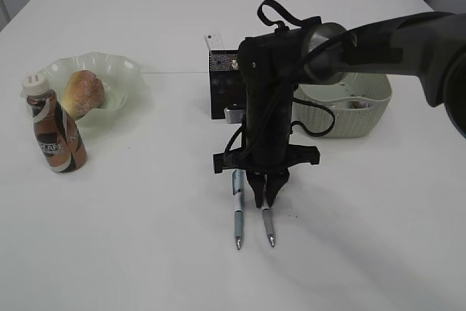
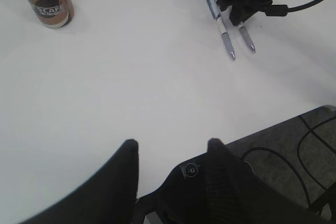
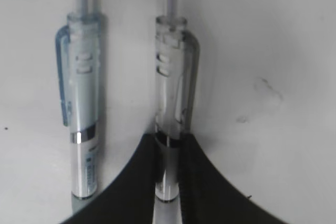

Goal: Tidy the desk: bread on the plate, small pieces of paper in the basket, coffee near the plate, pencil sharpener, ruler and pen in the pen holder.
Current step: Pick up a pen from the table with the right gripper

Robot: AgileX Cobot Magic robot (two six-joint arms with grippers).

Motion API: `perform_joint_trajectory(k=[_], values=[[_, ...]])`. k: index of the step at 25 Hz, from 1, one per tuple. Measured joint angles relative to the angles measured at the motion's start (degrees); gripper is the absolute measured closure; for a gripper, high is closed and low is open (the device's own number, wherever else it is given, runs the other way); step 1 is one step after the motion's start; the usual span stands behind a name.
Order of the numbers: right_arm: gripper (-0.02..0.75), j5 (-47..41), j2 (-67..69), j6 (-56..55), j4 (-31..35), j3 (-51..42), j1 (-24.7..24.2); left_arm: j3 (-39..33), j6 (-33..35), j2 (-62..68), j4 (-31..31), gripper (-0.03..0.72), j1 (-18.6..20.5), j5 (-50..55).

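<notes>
Right pincer down at the desk, closed on the clear pen, one black finger pressed to each side of the barrel just below the metal band. See-through body with a clear clip, push button at the far end, silver tip poking out beneath the fingers toward the near edge of the desk. Lies flat, near the middle of the desk, well in front of the pen holder.

Just beside it on the left, parallel and not touching, a blue pen: pale blue barrel, blue clip, metal band, tip pointing the same way. Close enough to crowd the left finger, yet clear of it.

Behind the right arm, the black square pen holder, upright, partly hidden by the arm, with a pale strip sticking up out of it; cannot tell what that is. To the right of that, the grey-green basket, its contents too hidden to name.

On the left of the desk, the wavy green plate with the bread resting in it, and the coffee bottle upright just in front of the plate, white cap on.

Left pincer hovering above bare desk, fingers apart, nothing between them, well apart from both pens
</notes>
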State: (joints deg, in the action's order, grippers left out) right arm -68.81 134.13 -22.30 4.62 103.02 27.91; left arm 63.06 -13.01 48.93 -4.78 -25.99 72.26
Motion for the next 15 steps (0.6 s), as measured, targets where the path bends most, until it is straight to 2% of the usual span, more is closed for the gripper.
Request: perform_joint_trajectory(k=[5,10,12,15], values=[[0.677,-0.6,0.5,4.7,-0.5,1.0,0.1,0.0,0.0,0.0,0.0,0.372,0.0,0.0],[0.677,-0.5,-3.1,9.4,-4.6,0.0,2.3,0.0,0.0,0.0,0.0,0.372,0.0,0.0],[0.677,1.5,-7.1,10.1,-4.6,-2.6,3.3,0.0,0.0,0.0,0.0,0.372,0.0,0.0],[0.677,9.2,-13.8,12.6,-3.4,-10.2,4.0,0.0,0.0,0.0,0.0,0.372,0.0,0.0]])
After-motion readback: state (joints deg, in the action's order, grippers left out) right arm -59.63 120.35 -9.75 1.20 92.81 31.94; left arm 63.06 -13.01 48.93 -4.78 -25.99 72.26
